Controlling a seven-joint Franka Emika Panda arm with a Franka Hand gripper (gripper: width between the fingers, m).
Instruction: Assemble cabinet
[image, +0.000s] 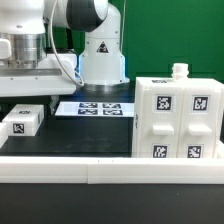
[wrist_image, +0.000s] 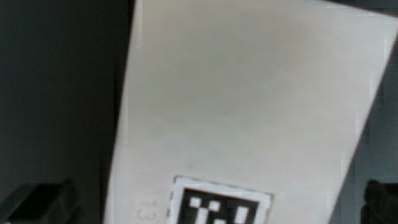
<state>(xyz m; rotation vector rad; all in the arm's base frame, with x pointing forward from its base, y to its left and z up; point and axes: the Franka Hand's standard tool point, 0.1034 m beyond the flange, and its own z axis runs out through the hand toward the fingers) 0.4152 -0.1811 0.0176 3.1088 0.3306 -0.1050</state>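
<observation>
The cabinet body (image: 178, 118) is a large white box with tagged panels and a small knob on top, standing at the exterior view's right. A small white tagged part (image: 21, 122) lies on the black table at the exterior view's left. My gripper (image: 28, 92) hangs just above it. In the wrist view this white part (wrist_image: 231, 110) fills the frame, with its tag (wrist_image: 222, 205) between my fingers. My gripper (wrist_image: 208, 200) is open. Its dark fingertips (wrist_image: 39, 200) stand apart from the part on both sides.
The marker board (image: 95, 108) lies flat at the table's middle, in front of the white robot base (image: 100, 55). A low white ledge (image: 110, 172) runs along the near edge of the table.
</observation>
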